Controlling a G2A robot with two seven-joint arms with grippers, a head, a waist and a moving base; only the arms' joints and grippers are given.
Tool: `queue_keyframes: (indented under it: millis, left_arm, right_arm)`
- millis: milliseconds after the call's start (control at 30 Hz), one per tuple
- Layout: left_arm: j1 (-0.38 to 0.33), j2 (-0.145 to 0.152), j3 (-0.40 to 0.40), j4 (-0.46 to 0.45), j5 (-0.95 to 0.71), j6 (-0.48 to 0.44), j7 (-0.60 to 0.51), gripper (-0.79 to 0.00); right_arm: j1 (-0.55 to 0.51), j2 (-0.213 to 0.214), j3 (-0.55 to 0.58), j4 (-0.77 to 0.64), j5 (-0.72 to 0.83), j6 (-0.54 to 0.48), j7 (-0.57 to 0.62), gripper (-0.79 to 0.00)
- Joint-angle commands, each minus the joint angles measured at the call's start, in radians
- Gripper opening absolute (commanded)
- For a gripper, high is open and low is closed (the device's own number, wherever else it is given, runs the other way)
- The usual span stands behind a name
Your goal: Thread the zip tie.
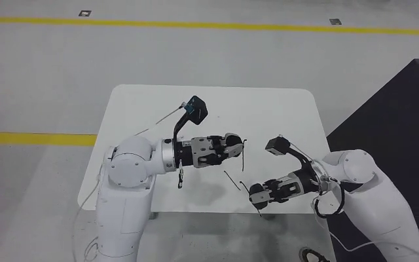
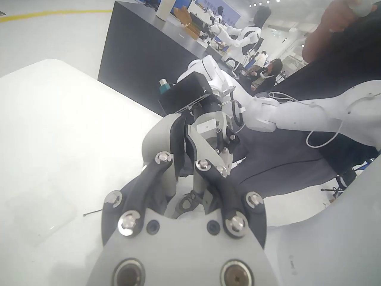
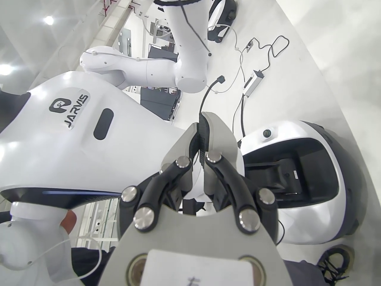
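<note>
A white surface (image 1: 275, 105) lies in the middle of the top view. The left arm comes in from the left of that frame, its left pincer (image 1: 237, 145) just right of centre, above the surface. In its own wrist view the fingers stand close together, dark pads facing. In the top view a thin black strip (image 1: 243, 156) is pinched at their tips and curves down toward the lower centre. Just below it a short dark line (image 1: 231, 179) lies slanted on the surface; I cannot tell whether it is a strip or a shadow. Lower and slightly to the right, the right pincer (image 1: 251, 194) points toward the left of the frame, near the surface's lower edge. In its wrist view the right pincer (image 3: 201, 119) is clamped on the zip tie (image 3: 220, 78), which rises from between the pads in a curve and ends in a small square head in the air. I cannot tell whether the strip and the zip tie are one piece.
</note>
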Motion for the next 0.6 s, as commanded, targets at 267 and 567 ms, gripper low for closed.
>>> queue_keyframes:
  millis: [267,567]
  left_arm:
    - [0.013,0.029,0.019,-0.016,0.008,-0.007,0.006,-0.785]
    - [0.013,0.029,0.019,-0.016,0.008,-0.007,0.006,-0.785]
  right_arm:
    - [-0.019,0.004,0.035,-0.007,0.032,-0.007,-0.004,-0.785]
    - [-0.019,0.004,0.035,-0.007,0.032,-0.007,-0.004,-0.785]
